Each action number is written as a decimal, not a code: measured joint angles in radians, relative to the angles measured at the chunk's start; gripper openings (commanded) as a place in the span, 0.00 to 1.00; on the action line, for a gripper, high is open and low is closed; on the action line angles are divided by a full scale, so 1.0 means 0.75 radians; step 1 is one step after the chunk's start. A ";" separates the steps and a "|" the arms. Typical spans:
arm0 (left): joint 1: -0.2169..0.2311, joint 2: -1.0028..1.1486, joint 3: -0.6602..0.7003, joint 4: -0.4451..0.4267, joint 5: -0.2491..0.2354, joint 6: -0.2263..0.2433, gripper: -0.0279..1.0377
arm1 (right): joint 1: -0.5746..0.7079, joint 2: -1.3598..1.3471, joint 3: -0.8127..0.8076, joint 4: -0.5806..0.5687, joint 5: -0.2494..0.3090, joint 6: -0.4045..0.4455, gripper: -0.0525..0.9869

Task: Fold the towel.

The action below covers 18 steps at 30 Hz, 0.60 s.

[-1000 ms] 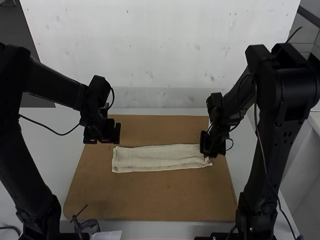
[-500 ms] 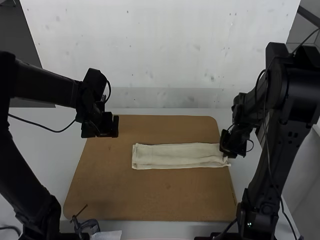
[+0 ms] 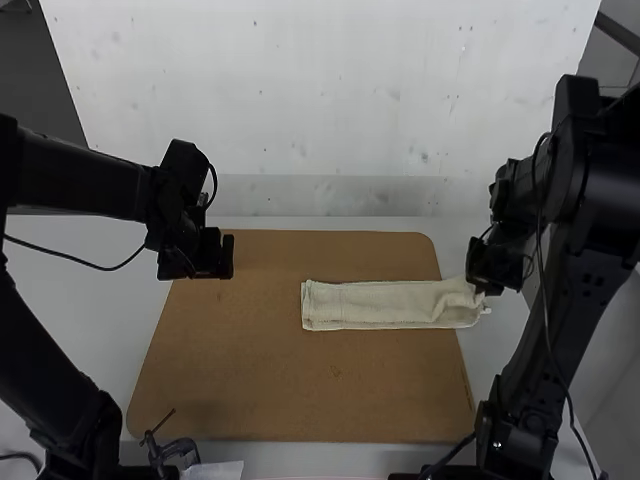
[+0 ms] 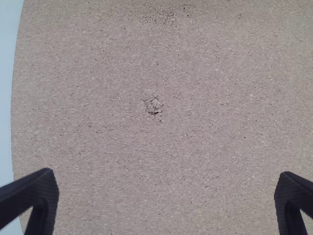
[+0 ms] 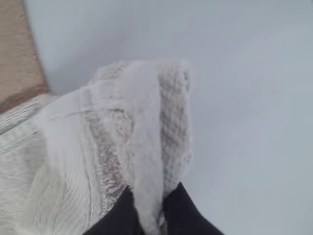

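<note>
From where I stand, looking down from high behind the arms, the right tool (image 3: 484, 285) has the right-hand end of the cream towel (image 3: 385, 305). The towel lies to the left of that tool as a long, narrow folded strip, mostly flat on the brown board (image 3: 280, 380), with its held end drawn up and crumpled past the board's right edge, over the pale surface (image 3: 488, 350). The strip's far-left end is well apart from the right tool, about midway between it and the left tool (image 3: 212, 267). The left tool hangs over the far left part of the board, farther from me than the towel. A small dark clamp (image 3: 175, 452) sits well nearer me than the left tool, by the board's near edge. At the left wrist, the left tool (image 4: 166, 196) is spread wide, the speckled board showing between its tips, with a small scuffed patch beyond them. At the right wrist, the right tool (image 5: 154, 188) is pinched narrow on the towel: a thick ridge of cloth stands up between its tips, and looser creases fall away beside it toward the board's corner.
</note>
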 measured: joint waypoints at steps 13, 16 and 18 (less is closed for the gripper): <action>0.012 0.000 -0.034 0.001 0.001 0.000 0.95 | 0.930 -0.010 0.089 -0.113 0.130 0.381 0.06; 0.025 0.000 -0.039 0.004 0.000 0.000 0.95 | 1.027 0.076 0.166 -0.126 0.168 0.448 0.06; 0.028 -0.001 -0.052 0.005 0.000 0.000 0.95 | 1.077 0.128 0.208 -0.130 0.189 0.481 0.06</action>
